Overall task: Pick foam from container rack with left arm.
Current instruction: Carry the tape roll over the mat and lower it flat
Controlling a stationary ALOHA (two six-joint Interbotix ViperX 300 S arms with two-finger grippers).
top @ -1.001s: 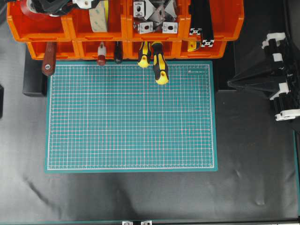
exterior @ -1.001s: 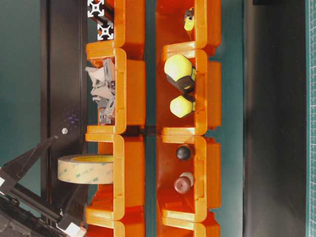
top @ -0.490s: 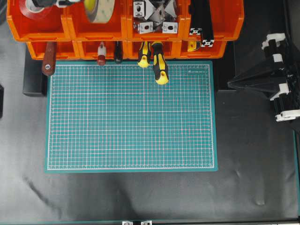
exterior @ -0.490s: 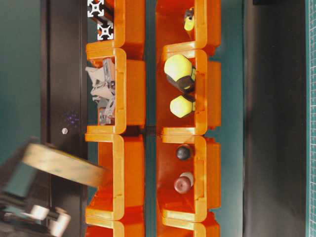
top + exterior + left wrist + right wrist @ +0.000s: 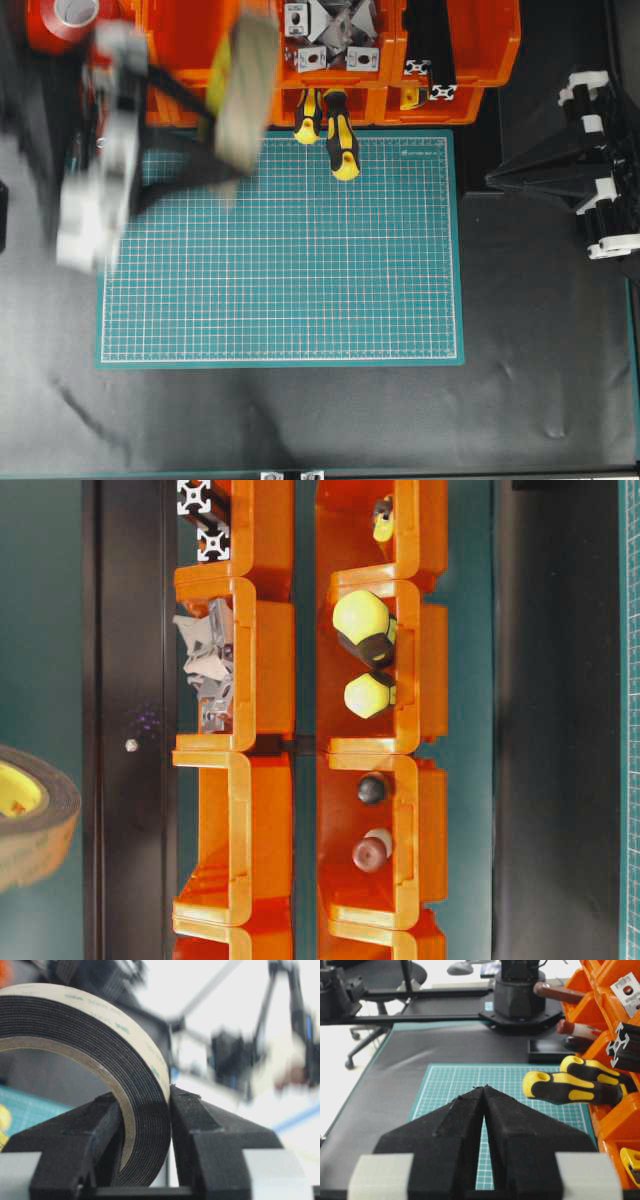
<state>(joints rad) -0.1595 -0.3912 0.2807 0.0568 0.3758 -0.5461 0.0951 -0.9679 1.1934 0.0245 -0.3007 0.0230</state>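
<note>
The left gripper (image 5: 170,1110) grips the foam (image 5: 100,1060) by its wall, one finger inside the ring (so it cannot slip), above the green mat (image 5: 300,280), outside the container rack (image 5: 440,60).

A green cutting mat (image 5: 290,250) printed with a fine white grid is laid on a dark grey, slightly wrinkled table covering (image 5: 540,380). In the overhead view the mat fills the centre, and bare covering is seen from three o'clock round to nine o'clock. A teal edge strip (image 5: 633,330) is seen along the table's border at three o'clock. In the right wrist view, an office chair (image 5: 385,990) on castors is seen at eleven o'clock beyond the table, on a pale, brightly lit floor (image 5: 340,1080) at nine o'clock. The room behind is washed out by strong light and its details cannot be made out.
</note>
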